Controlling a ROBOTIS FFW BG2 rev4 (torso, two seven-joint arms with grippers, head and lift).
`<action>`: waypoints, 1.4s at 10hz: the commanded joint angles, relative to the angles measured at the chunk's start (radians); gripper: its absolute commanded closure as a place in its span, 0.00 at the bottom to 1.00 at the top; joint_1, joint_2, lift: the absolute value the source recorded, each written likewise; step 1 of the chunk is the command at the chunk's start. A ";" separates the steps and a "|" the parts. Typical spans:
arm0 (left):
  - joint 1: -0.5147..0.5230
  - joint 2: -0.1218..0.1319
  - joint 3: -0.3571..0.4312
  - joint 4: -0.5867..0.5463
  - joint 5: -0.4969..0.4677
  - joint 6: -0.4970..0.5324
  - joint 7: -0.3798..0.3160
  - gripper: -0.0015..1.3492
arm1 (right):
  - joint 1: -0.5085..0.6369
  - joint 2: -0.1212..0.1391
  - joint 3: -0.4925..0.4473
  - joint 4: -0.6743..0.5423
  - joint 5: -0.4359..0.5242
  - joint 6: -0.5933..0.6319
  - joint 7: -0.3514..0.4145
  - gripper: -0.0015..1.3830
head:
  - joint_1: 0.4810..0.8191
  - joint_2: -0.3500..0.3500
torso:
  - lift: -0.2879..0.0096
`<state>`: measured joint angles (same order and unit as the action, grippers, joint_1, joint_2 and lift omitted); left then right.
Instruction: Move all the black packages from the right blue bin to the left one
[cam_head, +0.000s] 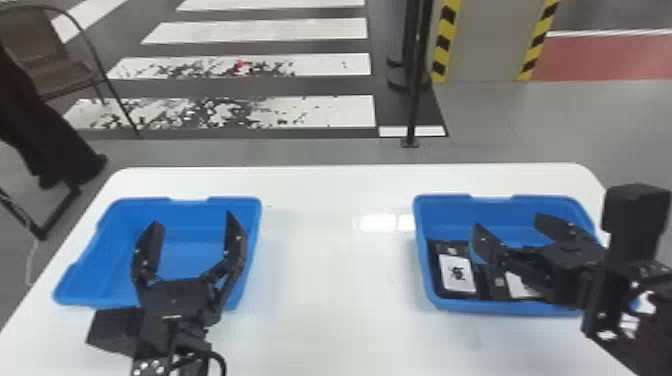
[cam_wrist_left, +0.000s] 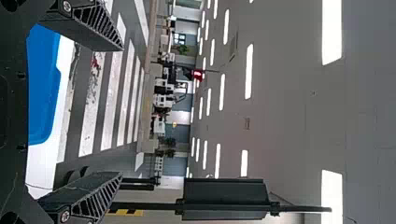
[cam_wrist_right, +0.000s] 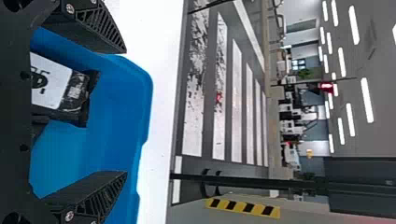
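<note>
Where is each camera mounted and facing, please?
Head view: on the head, facing forward and down at the table; left arm and right arm show.
Left wrist view: on that wrist, facing outward past its open jaws over the left bin.
Right wrist view: likewise, over the right bin, jaws open.
Head and right wrist views share the right bin.

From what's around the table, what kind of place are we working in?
Probably an indoor showroom or demo hall made up like a street: crosswalk stripes on the floor, yellow-and-black hazard bands, and rows of ceiling lights overhead.
</note>
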<state>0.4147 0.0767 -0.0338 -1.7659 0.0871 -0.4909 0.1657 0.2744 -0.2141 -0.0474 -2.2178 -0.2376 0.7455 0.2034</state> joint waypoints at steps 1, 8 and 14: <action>0.003 0.000 0.002 0.000 0.003 0.002 0.000 0.07 | -0.029 -0.001 0.006 0.013 0.010 0.111 -0.001 0.08 | 0.63 0.60 | 0.45; 0.003 0.000 0.000 0.000 0.009 0.000 0.000 0.07 | -0.120 -0.007 0.039 0.175 0.036 0.172 0.059 0.10 | 0.63 0.60 | 0.45; 0.005 -0.002 0.000 0.000 0.009 0.000 0.000 0.07 | -0.162 -0.016 0.075 0.280 0.010 0.131 0.119 0.10 | 0.63 0.63 | 0.45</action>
<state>0.4196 0.0752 -0.0338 -1.7659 0.0962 -0.4909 0.1657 0.1156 -0.2286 0.0225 -1.9451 -0.2194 0.8765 0.3221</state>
